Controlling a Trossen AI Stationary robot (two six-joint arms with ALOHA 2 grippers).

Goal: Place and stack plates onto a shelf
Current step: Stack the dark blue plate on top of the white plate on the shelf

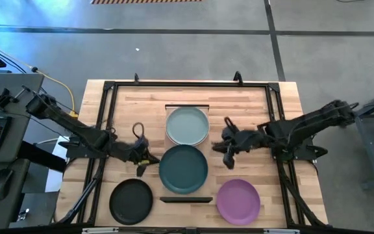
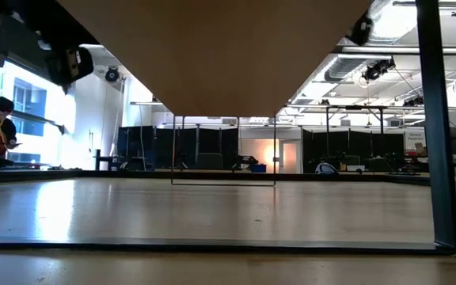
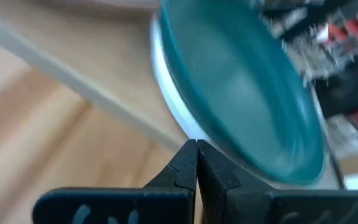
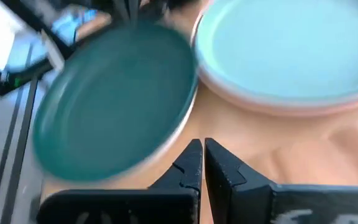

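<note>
While four round matte plates sit about the long pale wooden shelf (image 1: 187,107), the step in hand looks like picking the next plate, so a gripper should open wide and slide a finger under the rim. Both the left gripper (image 3: 197,163) and right gripper (image 4: 202,163) are clenched on nothing. The dark teal plate (image 1: 183,169) lies between them, its rim just beyond either's fingertips.
</note>
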